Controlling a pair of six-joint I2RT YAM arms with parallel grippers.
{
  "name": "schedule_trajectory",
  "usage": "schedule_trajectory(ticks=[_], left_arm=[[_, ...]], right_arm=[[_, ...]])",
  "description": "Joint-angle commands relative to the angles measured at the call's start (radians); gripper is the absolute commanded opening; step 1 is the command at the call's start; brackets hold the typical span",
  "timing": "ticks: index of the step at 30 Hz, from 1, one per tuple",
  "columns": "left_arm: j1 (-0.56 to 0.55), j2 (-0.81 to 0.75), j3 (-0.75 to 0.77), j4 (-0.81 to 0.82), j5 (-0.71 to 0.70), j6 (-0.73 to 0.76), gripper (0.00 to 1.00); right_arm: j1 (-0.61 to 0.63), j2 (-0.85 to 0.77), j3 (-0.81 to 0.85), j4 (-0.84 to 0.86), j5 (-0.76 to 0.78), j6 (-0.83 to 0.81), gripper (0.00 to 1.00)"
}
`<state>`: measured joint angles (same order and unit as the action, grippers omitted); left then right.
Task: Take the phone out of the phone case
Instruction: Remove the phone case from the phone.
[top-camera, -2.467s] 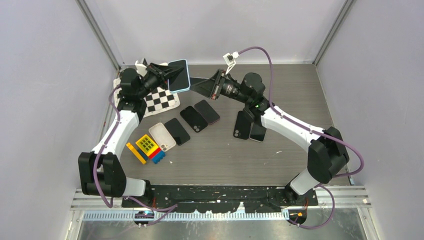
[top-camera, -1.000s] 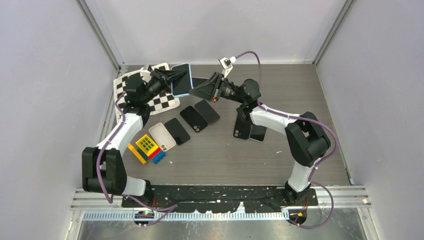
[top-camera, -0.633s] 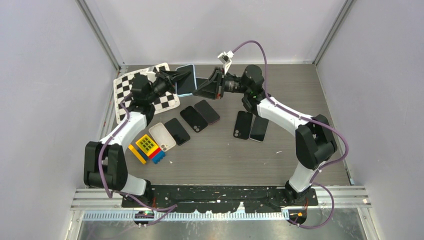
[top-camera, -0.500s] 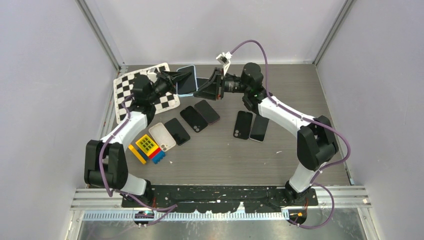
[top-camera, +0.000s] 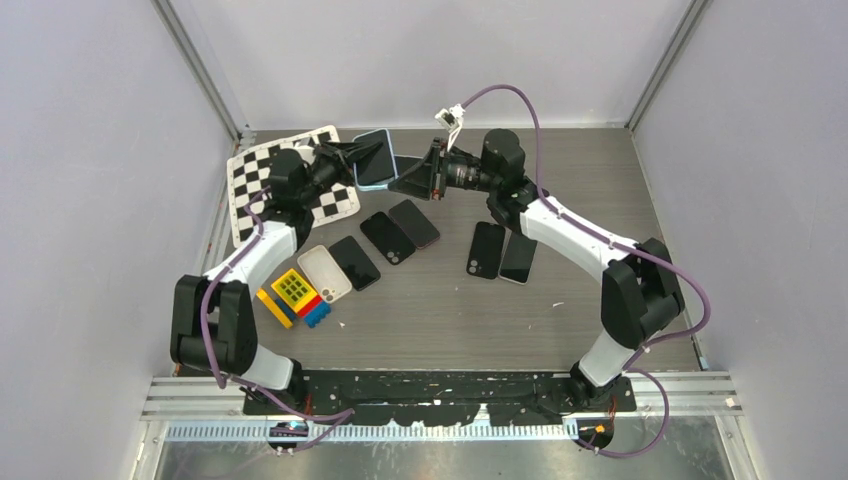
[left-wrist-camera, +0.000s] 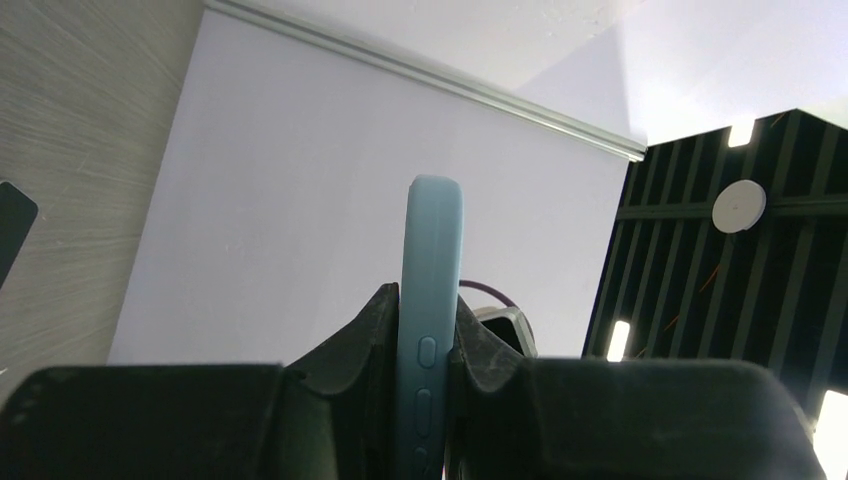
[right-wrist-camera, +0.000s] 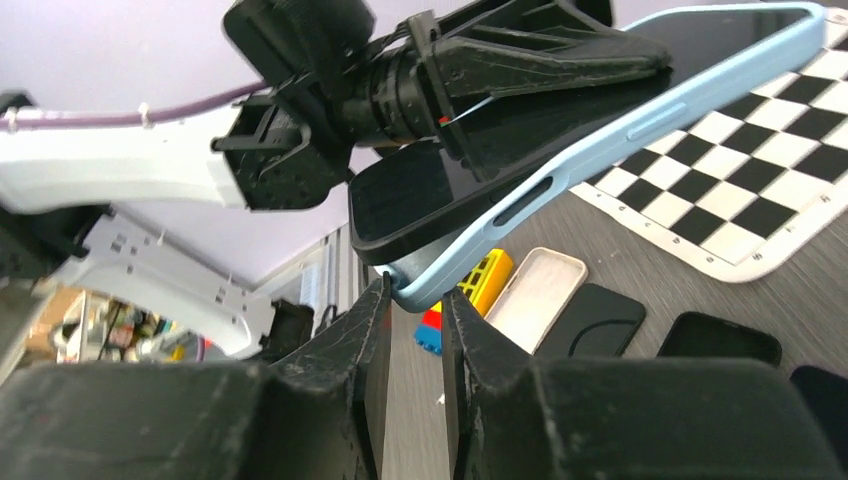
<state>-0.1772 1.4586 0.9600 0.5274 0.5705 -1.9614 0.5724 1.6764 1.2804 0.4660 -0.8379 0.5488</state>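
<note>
Left wrist view has the left gripper (left-wrist-camera: 428, 300) clamped tight on the blue case (left-wrist-camera: 432, 230), which sits edge-on between its fingers. The right gripper (right-wrist-camera: 413, 300) has its fingers pinched on one corner of the case. The black phone (right-wrist-camera: 410, 200) is just above those fingertips, its corner popped out of the case there.

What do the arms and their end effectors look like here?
Left arm and right arm: white shells between bulky black joints, a purple cable looping along each. Left end effector and right end effector: matte black wedge-shaped fingers. A small white connector sits on the right wrist cable.
</note>
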Motion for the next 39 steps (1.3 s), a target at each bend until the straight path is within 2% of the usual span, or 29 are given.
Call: schedule_trajectory(ticks=[1,5,8,11,17,22,25,27,31,32,39], left_arm=[[-0.111,-0.036,0.118,0.192,0.184,-0.224,0.00],[-0.122,-0.018,0.159,0.200,0.213,-0.190,0.00],[-0.129,-0.009,0.177,0.209,0.218,-0.168,0.00],[-0.134,-0.007,0.185,0.222,0.213,-0.159,0.00],[-0.145,-0.001,0.210,0.280,0.213,-0.190,0.00],[-0.145,-0.004,0.205,0.303,0.205,-0.197,0.00],[-0.145,-0.003,0.191,0.299,0.197,-0.172,0.00],[-0.144,0.002,0.178,0.298,0.185,-0.150,0.00],[-0.139,0.030,0.153,0.320,0.160,-0.139,0.00],[-0.139,0.037,0.148,0.329,0.150,-0.143,0.00],[-0.133,0.069,0.122,0.343,0.094,-0.159,0.00]], right_arm=[[0.009,0.065,0.007,-0.244,0.454,0.052,0.01],[0.010,0.103,0.063,-0.387,0.523,0.124,0.03],[0.018,0.139,0.098,-0.433,0.543,0.155,0.07],[0.044,0.171,0.145,-0.550,0.597,0.102,0.09],[0.069,0.242,0.194,-0.690,0.727,0.061,0.06],[0.063,0.233,0.180,-0.699,0.761,0.041,0.05],[0.060,0.159,0.133,-0.577,0.689,0.035,0.06],[0.058,0.102,0.097,-0.494,0.611,0.029,0.11],[0.054,-0.019,0.015,-0.296,0.442,-0.002,0.32],[0.054,-0.060,-0.012,-0.254,0.394,-0.016,0.35],[0.049,-0.243,-0.113,-0.164,0.317,-0.050,0.67]])
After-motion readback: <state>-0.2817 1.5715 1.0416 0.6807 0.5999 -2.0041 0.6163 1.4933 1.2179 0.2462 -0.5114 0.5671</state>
